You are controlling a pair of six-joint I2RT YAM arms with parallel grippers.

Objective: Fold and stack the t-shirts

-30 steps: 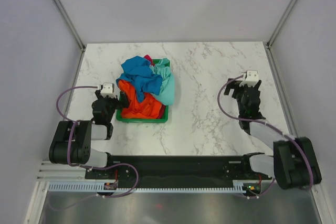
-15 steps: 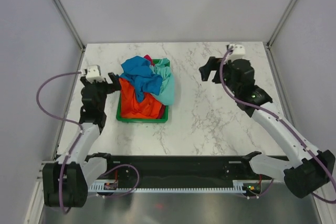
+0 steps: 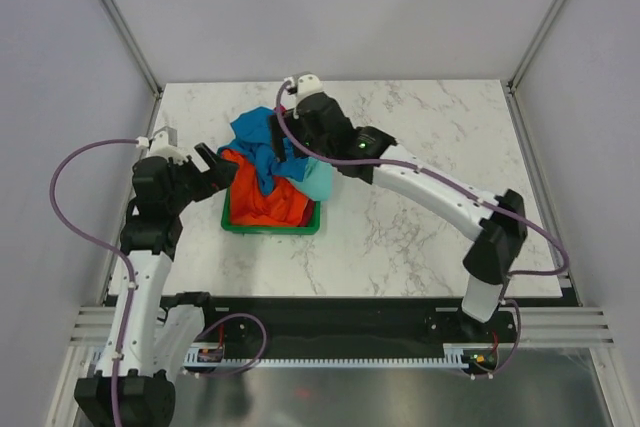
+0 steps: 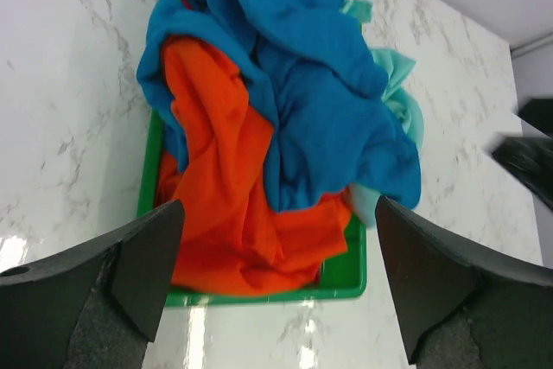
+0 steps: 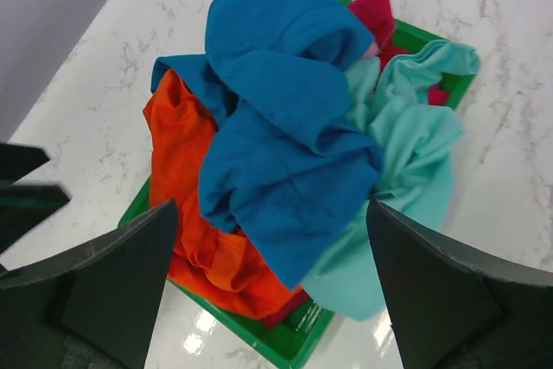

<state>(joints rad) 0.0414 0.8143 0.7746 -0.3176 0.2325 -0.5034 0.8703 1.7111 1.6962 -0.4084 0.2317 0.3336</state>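
Observation:
A heap of t-shirts fills a green basket (image 3: 270, 224). A bright blue shirt (image 3: 262, 135) lies on top, an orange-red one (image 3: 265, 197) at the front left, a mint-green one (image 3: 320, 175) at the right. A magenta one (image 5: 377, 9) shows at the back. My left gripper (image 3: 220, 169) is open and empty at the basket's left side. In the left wrist view it (image 4: 278, 206) hangs above the orange-red shirt (image 4: 225, 179) and the blue shirt (image 4: 320, 101). My right gripper (image 3: 287, 150) is open and empty above the heap, over the blue shirt (image 5: 285, 127).
The basket's rim (image 4: 259, 298) stands on a white marble table (image 3: 420, 197) with bare surface to the right and front. Grey walls and metal posts close off the sides and back. My left gripper's fingers (image 5: 22, 187) show at the left edge of the right wrist view.
Only the right arm has swung in from the table's side. The right arm crossed left to above the heap. The left gripper rose and turned toward the basket's left side.

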